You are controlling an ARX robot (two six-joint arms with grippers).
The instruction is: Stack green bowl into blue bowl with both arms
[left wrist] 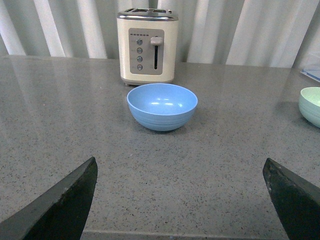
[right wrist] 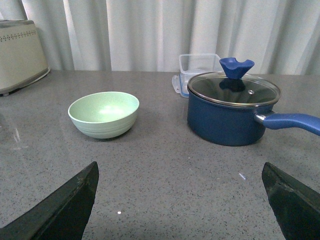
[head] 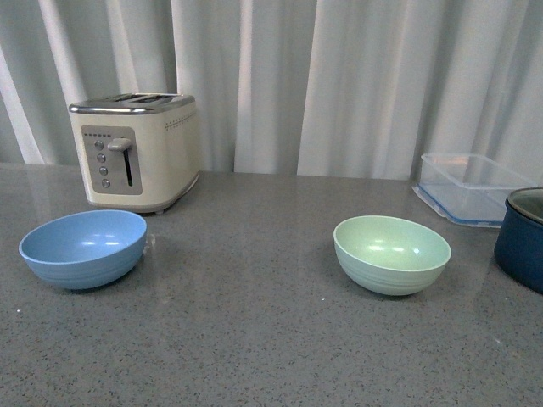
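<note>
My left gripper [left wrist: 179, 161] and right gripper [right wrist: 179, 163] gape wide, empty; the green bowl [head: 392, 253] and blue bowl [head: 82, 248] look glossy, faintly ridged below.

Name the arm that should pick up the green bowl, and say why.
Right. The green bowl sits to the robot's right, ahead and to the left of the open right end effector. The left end effector faces the blue bowl instead.

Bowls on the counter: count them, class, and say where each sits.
2. The blue bowl sits at the left, in front of the toaster; the green bowl sits right of centre, left of the navy pot. No others show in any view.
</note>
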